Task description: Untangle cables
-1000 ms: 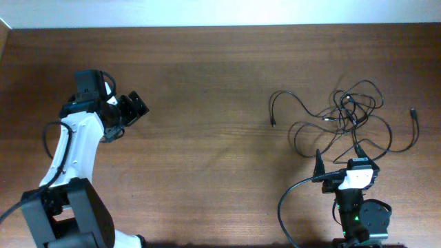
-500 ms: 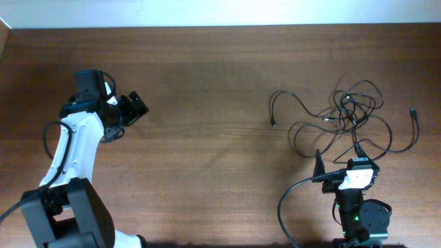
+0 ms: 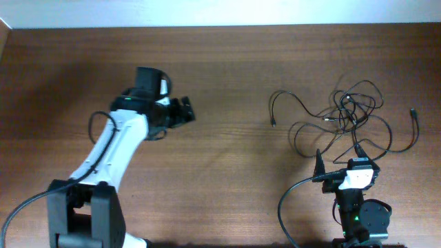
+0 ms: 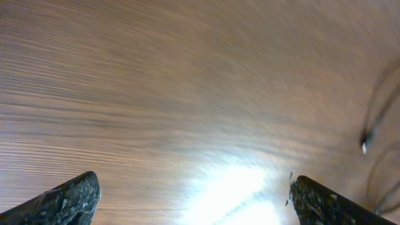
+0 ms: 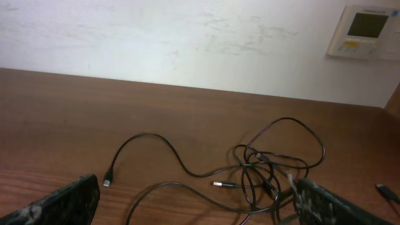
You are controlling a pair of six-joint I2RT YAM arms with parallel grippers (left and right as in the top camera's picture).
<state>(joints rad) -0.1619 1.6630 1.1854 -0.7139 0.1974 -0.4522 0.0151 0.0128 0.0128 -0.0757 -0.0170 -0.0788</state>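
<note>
The cables (image 3: 344,117) lie as a loose tangle of thin black loops on the right side of the brown worktop (image 3: 227,69). One strand trails off to the left and ends in a small plug (image 3: 273,124), and another plug end (image 3: 413,111) lies out to the right. The right claw (image 5: 200,209) sits just at the near edge of the tangle, spread wide with nothing in it. The left claw (image 3: 185,112) hangs over bare wood left of centre, well apart from the cables, also wide apart and empty. Its own camera view is blurred.
</note>
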